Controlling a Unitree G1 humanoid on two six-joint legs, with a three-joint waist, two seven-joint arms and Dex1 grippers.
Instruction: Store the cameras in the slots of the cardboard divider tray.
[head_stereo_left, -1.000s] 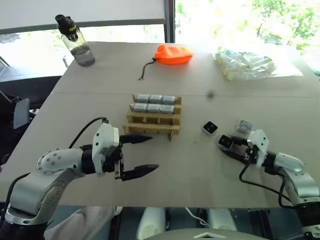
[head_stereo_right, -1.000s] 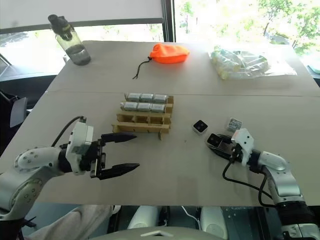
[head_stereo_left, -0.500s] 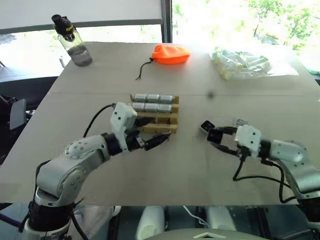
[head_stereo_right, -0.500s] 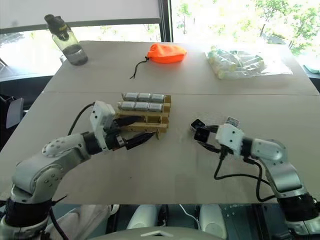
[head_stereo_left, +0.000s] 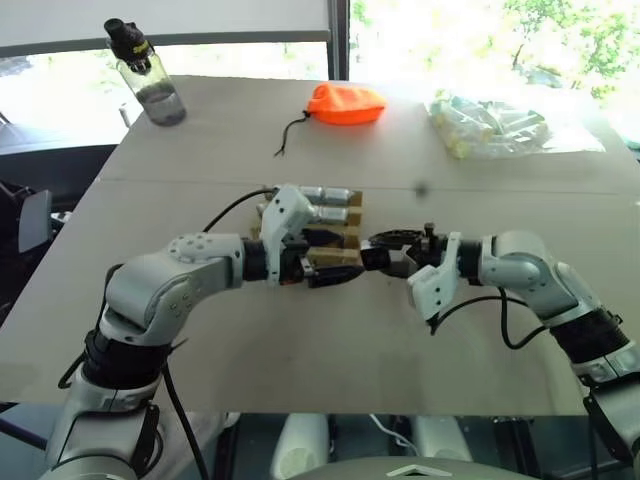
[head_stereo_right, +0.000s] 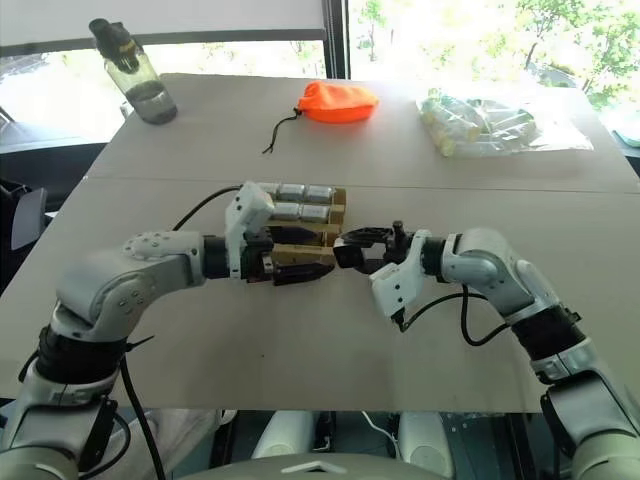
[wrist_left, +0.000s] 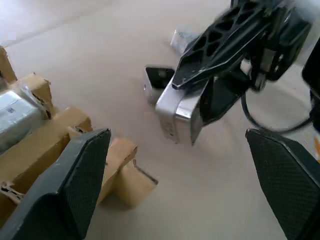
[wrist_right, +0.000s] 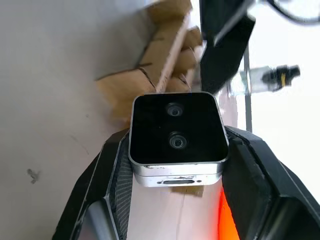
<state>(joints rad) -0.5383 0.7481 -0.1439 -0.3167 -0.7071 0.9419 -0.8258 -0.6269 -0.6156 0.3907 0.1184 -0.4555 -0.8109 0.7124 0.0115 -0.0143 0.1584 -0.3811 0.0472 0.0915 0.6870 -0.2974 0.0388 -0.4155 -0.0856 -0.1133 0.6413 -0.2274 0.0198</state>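
Right wrist view, camera (wrist_right: 175, 134), black lens face, no legible writing

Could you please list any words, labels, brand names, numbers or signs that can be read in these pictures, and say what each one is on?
No text can be read.
Water bottle: a small yellowish mark near its cap, too small to read.
Held camera in the right gripper: black lens face and silver edge, no lettering visible.
Cameras in the cardboard divider tray: faint markings, too blurred to read.
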